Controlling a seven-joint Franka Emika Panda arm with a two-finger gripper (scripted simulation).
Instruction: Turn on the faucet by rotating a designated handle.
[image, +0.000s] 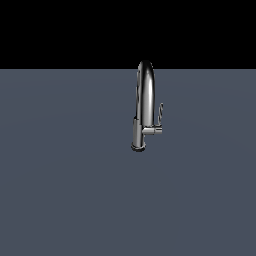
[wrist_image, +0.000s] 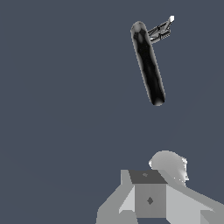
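One thin handle (image: 159, 113) at the faucet's (image: 144, 95) three o'clock needs a sideways push; hand (wrist_image: 151, 199) opening unclear

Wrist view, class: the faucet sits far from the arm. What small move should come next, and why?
Probably carry the pincer toward the thin flat chrome lever handle beside the tall chrome gooseneck faucet. Open floor separates them from the grey arm parts at the frame's edge, and nothing touches the handle yet.
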